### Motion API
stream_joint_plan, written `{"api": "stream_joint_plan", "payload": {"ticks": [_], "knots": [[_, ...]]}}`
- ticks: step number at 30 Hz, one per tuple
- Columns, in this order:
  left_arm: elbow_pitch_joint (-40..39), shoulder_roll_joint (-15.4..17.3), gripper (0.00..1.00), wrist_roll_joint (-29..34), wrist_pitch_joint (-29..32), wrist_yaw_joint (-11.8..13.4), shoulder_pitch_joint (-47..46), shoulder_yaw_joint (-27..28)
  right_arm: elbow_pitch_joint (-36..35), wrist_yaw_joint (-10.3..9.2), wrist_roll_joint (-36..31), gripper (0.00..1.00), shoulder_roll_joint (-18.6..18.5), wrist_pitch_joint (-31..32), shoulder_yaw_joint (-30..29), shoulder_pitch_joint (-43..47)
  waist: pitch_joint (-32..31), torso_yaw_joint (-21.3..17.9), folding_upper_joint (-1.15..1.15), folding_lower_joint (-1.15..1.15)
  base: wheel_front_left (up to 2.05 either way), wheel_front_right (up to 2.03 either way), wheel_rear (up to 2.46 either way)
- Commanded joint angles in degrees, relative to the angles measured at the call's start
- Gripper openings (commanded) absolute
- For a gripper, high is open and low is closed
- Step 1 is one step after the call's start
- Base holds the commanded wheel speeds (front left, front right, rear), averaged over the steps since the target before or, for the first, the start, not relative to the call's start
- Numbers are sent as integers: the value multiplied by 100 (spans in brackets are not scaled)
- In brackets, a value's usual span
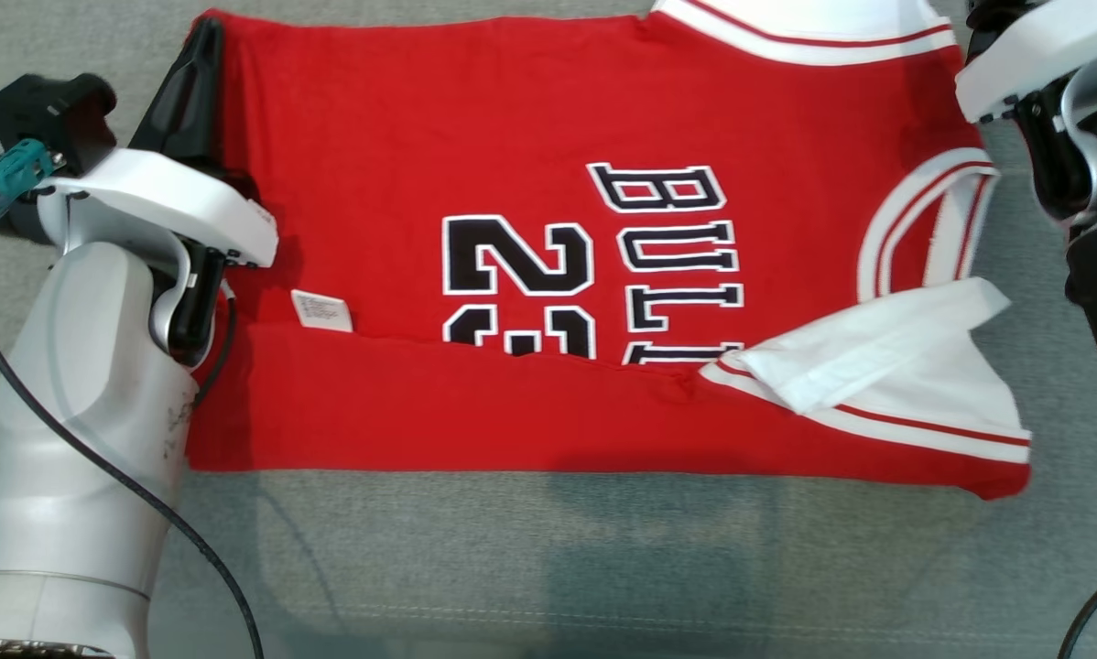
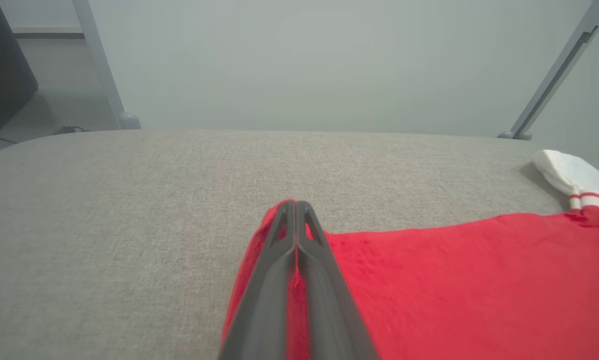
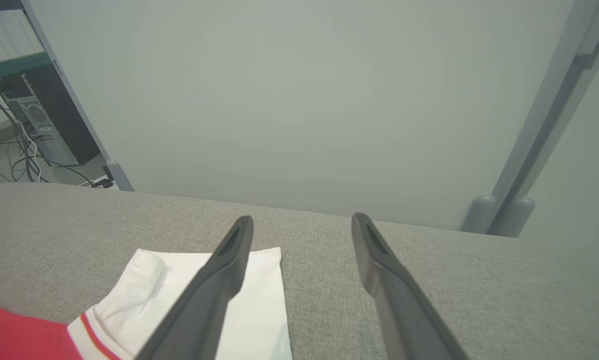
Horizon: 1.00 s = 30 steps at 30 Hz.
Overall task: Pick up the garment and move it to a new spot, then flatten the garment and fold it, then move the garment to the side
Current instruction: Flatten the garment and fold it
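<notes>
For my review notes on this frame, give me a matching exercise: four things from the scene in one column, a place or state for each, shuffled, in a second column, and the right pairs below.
Column one:
1. left gripper
2. right gripper
3. label
4. number 23

Column two:
A. partly covered by the folded-up near edge of the jersey
B. open, by the white strap
C. small and white, lying on red cloth just above the fold
D. shut on the jersey's red corner

Pairs: 1-D, 2-B, 3-C, 4-A
</notes>
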Motion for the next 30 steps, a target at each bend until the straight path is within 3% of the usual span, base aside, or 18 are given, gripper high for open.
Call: {"api": "stream_joint_plan", "payload": {"ticks": [1, 9, 13, 16, 21, 22, 24, 27, 28, 30], "knots": [[-229, 229, 0, 70, -31, -1, 20, 120, 21, 19, 103, 100, 20, 100, 97, -78, 124, 192, 0, 0, 0, 0, 0], [-614, -127, 0, 57, -32, -3, -58, -90, 1030, 19, 587, 100, -175, 947, 570, -1006, 394, 694, 0, 0, 0, 0, 0], [-698, -227, 0, -28, -32, -4, -109, -203, 1346, 19, 676, 91, -234, 1248, 778, -1279, 506, 837, 0, 0, 0, 0, 0], [-739, -254, 0, -65, -32, -4, -142, -271, 1528, 19, 762, 90, -251, 1363, 861, -1431, 577, 903, 0, 0, 0, 0, 0], [-801, -286, 0, -133, -32, -4, -169, -376, 1796, 19, 905, 100, -270, 1396, 927, -1551, 627, 1003, 0, 0, 0, 0, 0], [-813, -284, 0, -145, -32, -4, -176, -388, 1835, 19, 939, 98, -265, 1411, 940, -1574, 640, 1014, 0, 0, 0, 0, 0], [-833, -274, 0, -164, -32, -4, -190, -406, 1892, 19, 1005, 84, -238, 1500, 1001, -1608, 663, 1024, 0, 0, 0, 0, 0], [-859, -250, 0, -188, -32, -4, -211, -412, 1838, 19, 1086, 7, -218, 1437, 1113, -1641, 685, 1003, 0, 0, 0, 0, 0], [-862, -242, 0, -194, -32, -4, -213, -408, 1798, 19, 1100, 0, -231, 1359, 1156, -1643, 680, 989, 0, 0, 0, 0, 0], [-865, -223, 0, -207, -32, -4, -210, -389, 1714, 19, 1133, 0, -264, 1184, 1242, -1644, 660, 944, 0, 0, 0, 0, 0]]}}
